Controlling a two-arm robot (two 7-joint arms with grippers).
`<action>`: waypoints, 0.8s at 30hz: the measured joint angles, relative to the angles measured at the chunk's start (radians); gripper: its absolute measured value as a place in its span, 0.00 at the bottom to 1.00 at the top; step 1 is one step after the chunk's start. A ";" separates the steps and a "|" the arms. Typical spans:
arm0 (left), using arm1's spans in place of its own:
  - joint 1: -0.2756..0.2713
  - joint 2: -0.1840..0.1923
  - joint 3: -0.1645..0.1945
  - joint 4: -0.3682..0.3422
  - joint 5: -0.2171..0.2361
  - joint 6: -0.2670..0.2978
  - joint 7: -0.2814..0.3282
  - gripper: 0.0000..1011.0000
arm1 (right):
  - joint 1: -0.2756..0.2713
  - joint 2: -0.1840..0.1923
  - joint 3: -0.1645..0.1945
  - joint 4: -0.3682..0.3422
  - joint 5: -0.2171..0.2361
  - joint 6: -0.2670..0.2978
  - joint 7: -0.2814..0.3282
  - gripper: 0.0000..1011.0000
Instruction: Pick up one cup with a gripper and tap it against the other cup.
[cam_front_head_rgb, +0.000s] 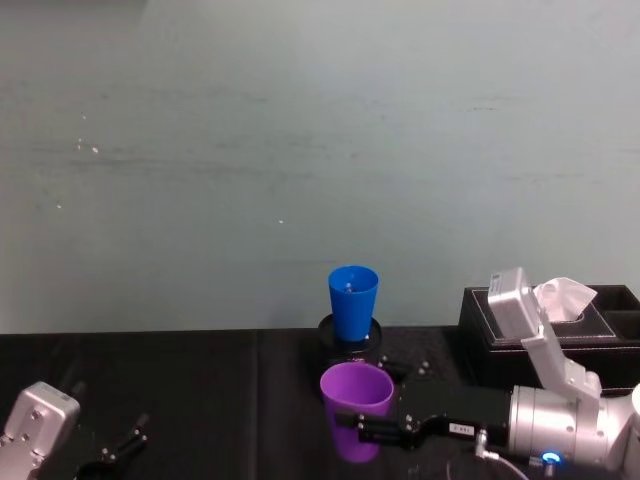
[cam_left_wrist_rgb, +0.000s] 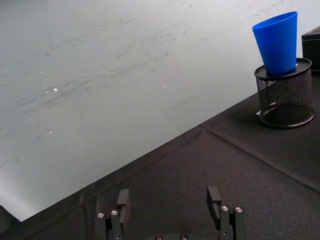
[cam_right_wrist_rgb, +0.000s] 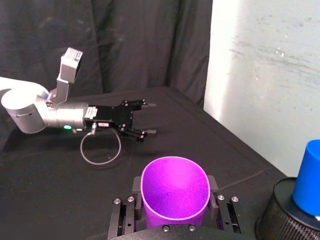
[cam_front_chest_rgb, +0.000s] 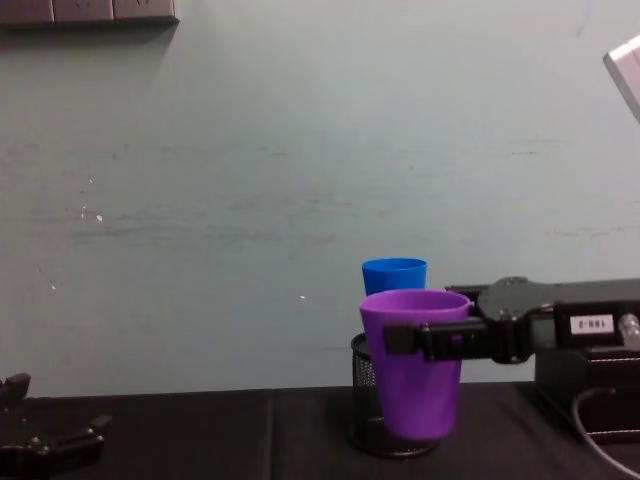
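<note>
Purple plastic is in the grip: the purple cup (cam_front_chest_rgb: 413, 370) is clamped by the right tool (cam_front_chest_rgb: 400, 340), its flat black jaws pressing on either side just under the rim. The cup is upright and, judging from the chest view, hangs a little clear of the table (cam_front_head_rgb: 200, 390), just on the robot's side of the blue cup (cam_front_head_rgb: 353, 300). That blue cup stands upright, on top of an upturned black mesh holder (cam_left_wrist_rgb: 285, 97), so its rim sits slightly higher than the purple one. The two cups look close but apart; no contact shows. The left tool (cam_left_wrist_rgb: 168, 197) rests low over the table at the robot's left, jaws spread and holding nothing.

The pick-up looks done; the tap is the step in hand. The next move calls for a short, gentle push forward, perhaps with a small rise so purple wall meets blue wall rather than mesh, light enough not to tip the blue cup.
</note>
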 joint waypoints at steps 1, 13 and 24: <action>0.000 0.000 0.000 0.000 0.000 0.000 0.000 0.99 | -0.002 0.002 -0.002 -0.002 0.000 -0.002 -0.002 0.73; 0.000 0.000 0.000 0.000 0.000 0.000 0.000 0.99 | -0.009 0.010 -0.019 -0.008 0.011 -0.020 -0.013 0.73; 0.000 0.000 0.000 0.000 0.000 0.000 0.000 0.99 | -0.009 0.009 -0.017 -0.008 0.011 -0.019 -0.013 0.73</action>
